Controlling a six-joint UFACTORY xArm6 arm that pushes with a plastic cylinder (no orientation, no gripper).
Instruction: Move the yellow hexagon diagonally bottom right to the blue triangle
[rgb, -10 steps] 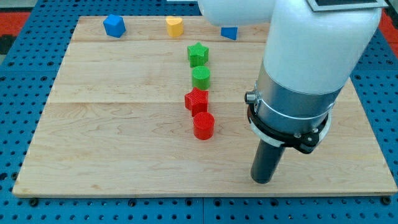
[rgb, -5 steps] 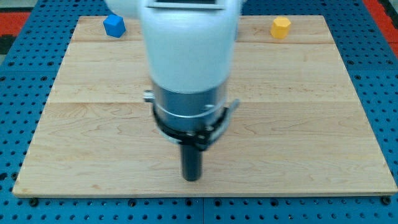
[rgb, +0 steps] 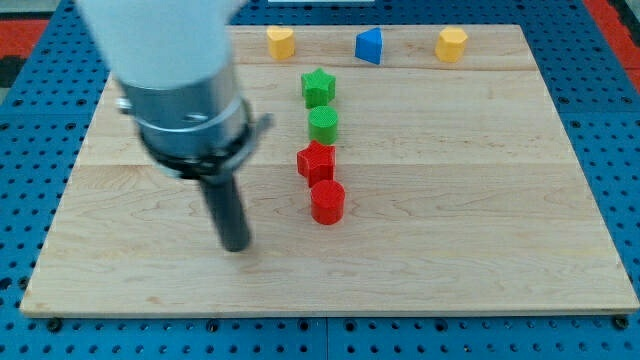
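The yellow hexagon (rgb: 452, 44) sits near the top right corner of the wooden board (rgb: 480, 200). The blue triangle (rgb: 369, 46) lies at the top edge, to the hexagon's left. My tip (rgb: 236, 247) is moving low over the board at lower left of centre, far from both blocks and left of the red blocks. The arm's body hides the board's top left corner.
A yellow heart-shaped block (rgb: 281, 42) lies left of the blue triangle. A column runs down the middle: green star (rgb: 318, 87), green cylinder (rgb: 323, 125), red star (rgb: 316, 161), red cylinder (rgb: 327, 202).
My tip has swept leftward across the lower board, from the right side to left of centre. The arm now covers the blue block at top left; the blocks have not moved.
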